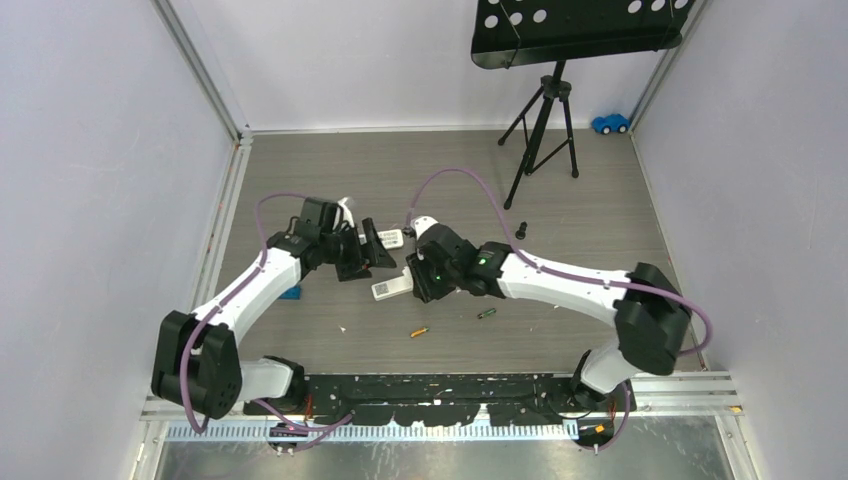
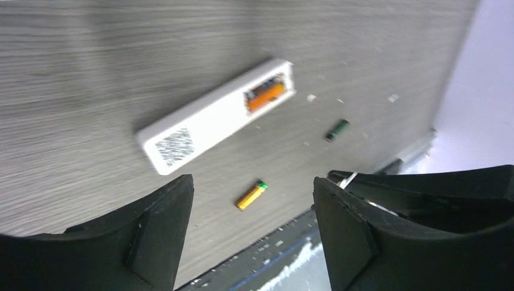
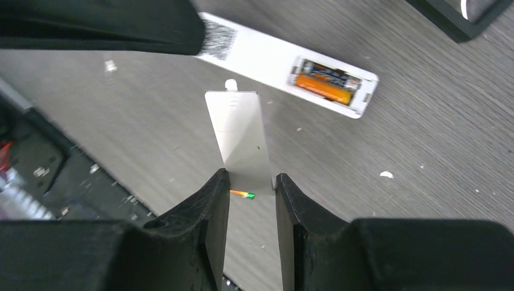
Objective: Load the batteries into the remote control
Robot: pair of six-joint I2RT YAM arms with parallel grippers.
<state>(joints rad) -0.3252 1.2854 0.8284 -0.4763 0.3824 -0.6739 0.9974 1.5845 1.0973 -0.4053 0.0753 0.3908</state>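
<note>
The remote control lies back-up on the table with its battery bay uncovered. An orange battery and a dark one sit in the bay side by side. My right gripper is shut on the white battery cover, holding it upright just short of the remote. My left gripper hovers open above the table with nothing between its fingers. A loose orange battery with a green tip and a green-and-black battery lie on the table nearer the arm bases.
A shorter white remote lies behind the grippers. A stubby black peg stands to the right of it. A music stand and a blue toy car are at the back right. The black base rail runs along the near edge.
</note>
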